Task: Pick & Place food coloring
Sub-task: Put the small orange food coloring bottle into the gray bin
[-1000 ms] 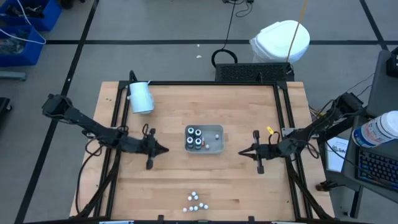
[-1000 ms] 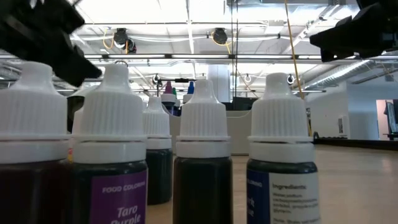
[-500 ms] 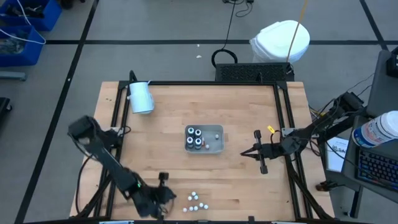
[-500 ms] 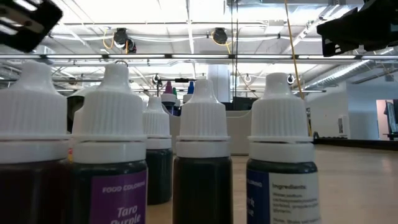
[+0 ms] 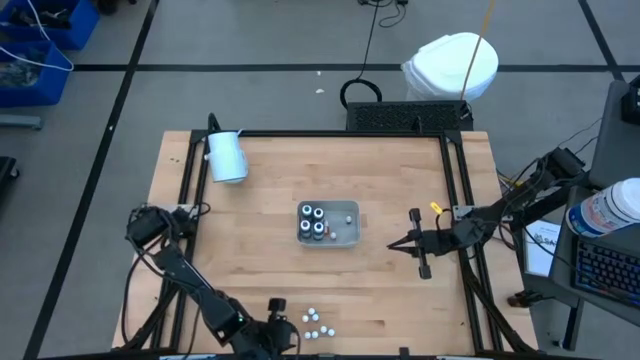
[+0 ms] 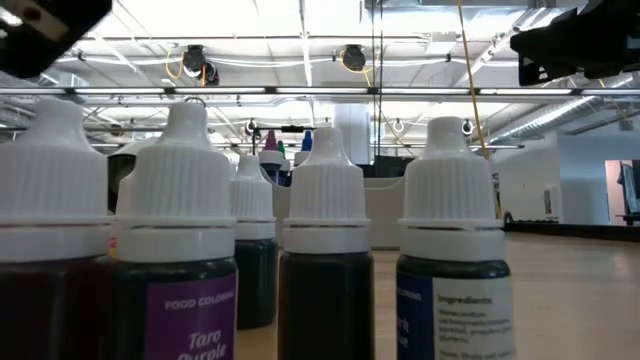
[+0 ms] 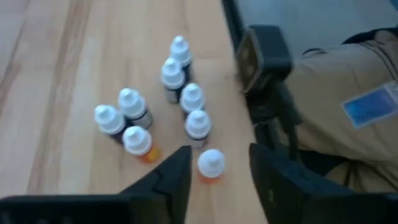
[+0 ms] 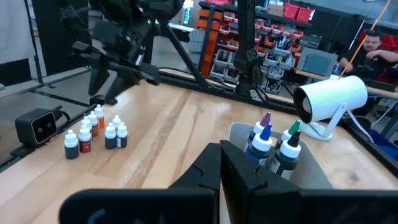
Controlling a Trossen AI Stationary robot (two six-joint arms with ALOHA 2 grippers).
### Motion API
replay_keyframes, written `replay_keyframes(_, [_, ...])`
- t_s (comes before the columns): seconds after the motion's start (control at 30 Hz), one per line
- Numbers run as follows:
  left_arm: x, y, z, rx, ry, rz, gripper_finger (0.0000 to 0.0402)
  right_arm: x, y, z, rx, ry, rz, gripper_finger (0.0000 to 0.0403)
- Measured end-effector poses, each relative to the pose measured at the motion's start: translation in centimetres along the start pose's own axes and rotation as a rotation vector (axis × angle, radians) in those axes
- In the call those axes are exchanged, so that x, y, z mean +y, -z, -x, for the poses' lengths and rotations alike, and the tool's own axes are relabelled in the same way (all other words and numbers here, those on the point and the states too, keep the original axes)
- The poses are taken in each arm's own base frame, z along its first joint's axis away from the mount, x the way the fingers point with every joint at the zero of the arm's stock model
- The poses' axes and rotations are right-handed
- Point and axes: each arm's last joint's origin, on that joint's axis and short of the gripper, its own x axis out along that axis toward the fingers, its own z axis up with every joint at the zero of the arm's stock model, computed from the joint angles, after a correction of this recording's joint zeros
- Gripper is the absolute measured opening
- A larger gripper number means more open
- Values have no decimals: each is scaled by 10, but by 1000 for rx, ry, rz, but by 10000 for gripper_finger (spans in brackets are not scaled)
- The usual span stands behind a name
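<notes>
Left gripper (image 7: 214, 180) was seen with fingers parted and nothing grasped, poised over the loose cluster of food coloring bottles (image 7: 163, 106) on the table (image 5: 400, 300), near its front edge. One orange-tinted bottle (image 7: 210, 165) sat right between the fingertips, closest to the tool; the other white-capped bottles stood just beyond it, some touching each other, a couple a bit apart. Four more bottles (image 5: 315, 222) were already standing in the grey tray (image 5: 350, 236) mid-table, well apart from the left gripper. Right gripper (image 8: 219, 163) was clenched shut, empty, parked just short of the tray with the tray bottles (image 8: 272, 144) straight ahead of its fingers. Handling judgement: bottles are probably light, stiff plastic, smooth-sided and a bit slippery, narrow at the base, so easily tipped by a nudge. The ribbed white cap is likely the best place to take hold, squeezed from both sides just under the tapered tip; the body is hard to reach with neighbours crowding it. The near orange one looks the cleanest pick, since the fingers can be dropped around it without knocking the rest. Contents of the tray beyond the four bottles were a few small pieces.
</notes>
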Motion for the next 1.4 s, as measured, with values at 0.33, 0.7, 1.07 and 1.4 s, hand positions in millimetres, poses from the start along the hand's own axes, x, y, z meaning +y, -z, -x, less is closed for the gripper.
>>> replay_keyframes(0.33, [9,9,-12,44,-5,101,248,0,-1,1,-6,2,19,0])
replay_keyframes(0.7, [7,21,-29,94,45,114,254,-1,-1,1,-10,4,15,0])
replay_keyframes(1.07, [12,10,-31,54,74,131,250,-1,-2,1,-13,5,15,0])
replay_keyframes(1.4, [18,9,-34,95,100,155,250,-1,-2,1,-13,5,19,0])
